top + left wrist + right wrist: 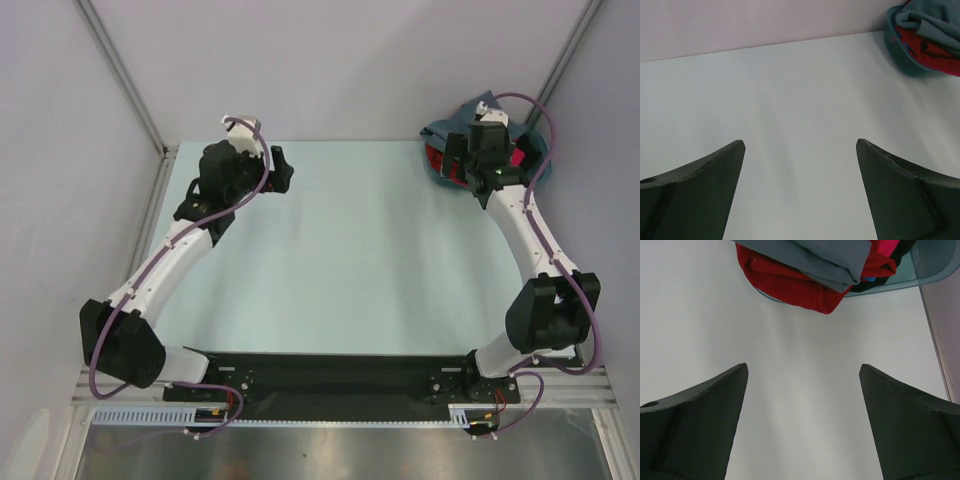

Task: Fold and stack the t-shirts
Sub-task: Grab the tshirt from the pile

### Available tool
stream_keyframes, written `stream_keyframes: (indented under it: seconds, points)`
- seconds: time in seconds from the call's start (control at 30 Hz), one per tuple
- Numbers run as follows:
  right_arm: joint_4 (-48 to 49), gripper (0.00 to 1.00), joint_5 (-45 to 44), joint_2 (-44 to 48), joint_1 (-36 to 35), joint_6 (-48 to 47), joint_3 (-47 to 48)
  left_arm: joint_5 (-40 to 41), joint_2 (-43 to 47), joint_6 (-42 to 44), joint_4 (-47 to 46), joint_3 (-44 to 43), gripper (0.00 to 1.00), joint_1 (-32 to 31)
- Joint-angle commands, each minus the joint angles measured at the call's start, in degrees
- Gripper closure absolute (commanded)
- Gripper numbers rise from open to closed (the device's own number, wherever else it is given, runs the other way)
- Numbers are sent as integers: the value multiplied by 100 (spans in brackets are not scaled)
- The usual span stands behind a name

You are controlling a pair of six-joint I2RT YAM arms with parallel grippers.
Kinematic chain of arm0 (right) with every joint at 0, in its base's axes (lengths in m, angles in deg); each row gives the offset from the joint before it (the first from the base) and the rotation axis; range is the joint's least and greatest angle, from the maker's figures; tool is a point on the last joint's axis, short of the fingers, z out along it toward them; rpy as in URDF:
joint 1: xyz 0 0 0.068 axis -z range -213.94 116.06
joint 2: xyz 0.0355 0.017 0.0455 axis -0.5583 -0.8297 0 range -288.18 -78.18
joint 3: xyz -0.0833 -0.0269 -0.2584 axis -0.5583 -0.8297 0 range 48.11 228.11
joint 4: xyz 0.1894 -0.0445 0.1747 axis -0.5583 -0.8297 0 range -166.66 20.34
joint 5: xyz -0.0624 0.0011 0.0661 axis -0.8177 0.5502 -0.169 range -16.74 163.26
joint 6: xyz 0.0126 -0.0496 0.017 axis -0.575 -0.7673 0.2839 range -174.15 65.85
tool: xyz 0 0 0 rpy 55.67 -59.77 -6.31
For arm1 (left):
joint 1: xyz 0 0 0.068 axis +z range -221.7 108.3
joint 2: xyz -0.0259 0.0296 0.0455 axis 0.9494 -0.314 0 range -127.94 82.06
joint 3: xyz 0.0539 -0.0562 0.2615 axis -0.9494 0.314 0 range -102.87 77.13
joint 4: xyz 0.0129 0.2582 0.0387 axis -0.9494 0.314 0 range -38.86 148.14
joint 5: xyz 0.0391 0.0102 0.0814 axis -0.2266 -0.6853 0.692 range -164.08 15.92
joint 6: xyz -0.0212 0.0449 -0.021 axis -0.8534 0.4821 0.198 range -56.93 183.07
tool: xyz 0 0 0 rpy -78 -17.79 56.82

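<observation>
The t-shirts lie heaped in a teal basin (437,133) at the table's far right corner. In the right wrist view a slate-grey shirt (825,257) lies on top of a red one (790,285) that hangs over the rim, with pink (887,246) and dark (875,284) cloth beside them. My right gripper (803,375) is open and empty above bare table, just short of the heap; it also shows in the top view (462,165). My left gripper (283,168) is open and empty at the far left; its own view (800,150) shows the basin (902,57) far off.
The pale table (340,260) is walled on the left, back and right; the right wall (945,340) stands close beside the basin. Both arm bases sit on the black rail (330,375) at the near edge.
</observation>
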Motion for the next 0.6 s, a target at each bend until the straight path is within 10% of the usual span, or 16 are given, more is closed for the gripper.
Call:
stream_keyframes:
  seconds: [0.0,0.23,0.57]
  points:
    - [389,0,-118,-48,66,-70,115,126,-156,148,35,-406,0,28]
    - [-937,0,556,-1214,749,404,1369,59,-288,-728,-123,-363,0,474]
    - [643,0,137,-1329,865,219,1255,-1130,-332,-1118,-299,-169,0,1303]
